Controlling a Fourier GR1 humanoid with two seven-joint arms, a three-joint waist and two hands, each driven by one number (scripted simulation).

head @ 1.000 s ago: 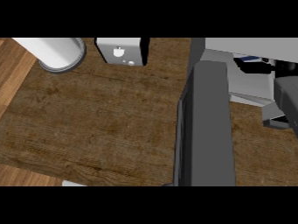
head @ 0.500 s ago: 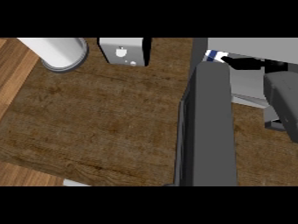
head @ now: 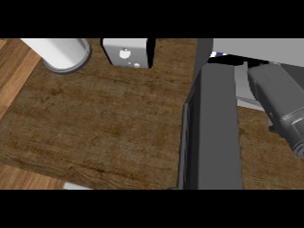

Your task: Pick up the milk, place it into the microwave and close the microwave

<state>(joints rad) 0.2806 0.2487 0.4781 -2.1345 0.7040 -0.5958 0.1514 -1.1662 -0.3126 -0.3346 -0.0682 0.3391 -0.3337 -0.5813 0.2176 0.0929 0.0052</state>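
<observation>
Reaching into microwave (head: 266, 46), hand mostly hidden.

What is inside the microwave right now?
The right forearm reaches past the open microwave door into the microwave. Beside it a small blue and white patch shows; it may be the milk. The right hand and the rest of the cavity are mostly hidden.

Right grey forearm (head: 282, 104) angled up-left, robot hand mostly hidden

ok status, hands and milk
left hand not in view. right forearm runs into the microwave, hand mostly hidden. milk not clearly visible. door open.
</observation>
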